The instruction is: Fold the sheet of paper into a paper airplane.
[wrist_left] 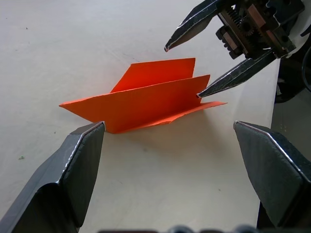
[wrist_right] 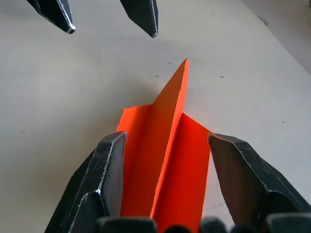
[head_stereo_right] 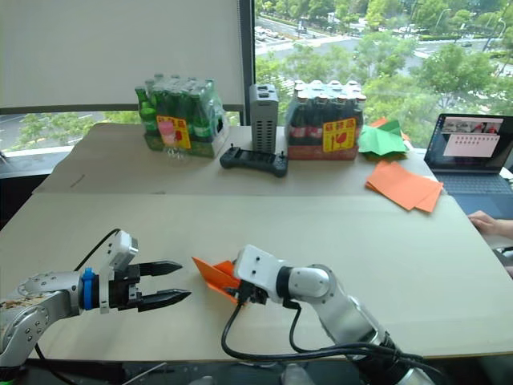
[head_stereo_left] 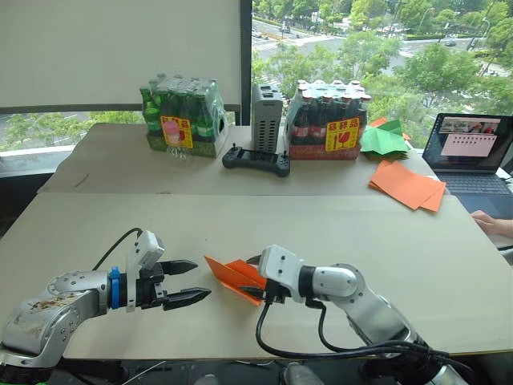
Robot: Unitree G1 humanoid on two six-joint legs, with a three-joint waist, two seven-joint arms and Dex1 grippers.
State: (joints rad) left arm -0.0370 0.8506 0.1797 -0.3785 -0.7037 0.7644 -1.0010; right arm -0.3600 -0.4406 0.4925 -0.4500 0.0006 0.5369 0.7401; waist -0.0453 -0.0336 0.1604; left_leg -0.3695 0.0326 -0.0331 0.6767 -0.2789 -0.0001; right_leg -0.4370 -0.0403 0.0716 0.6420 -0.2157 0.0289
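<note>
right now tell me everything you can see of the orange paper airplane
The paper airplane is a small wedge of thin, bright orange paper, sharply creased. An upright middle fin rises between flatter flaps on either side, and it tapers to a point aimed toward the left gripper. It rests on the pale table between both grippers. The right gripper has open fingers astride its blunt end, one fingertip at the fin's edge. The left gripper's fingers are open, short of it.

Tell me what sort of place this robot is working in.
Probably an office or lab on an upper floor: a window overlooks treetops and a road, a laptop sits open at the table edge, and shrink-wrapped bottle packs stand by a controller.
</note>
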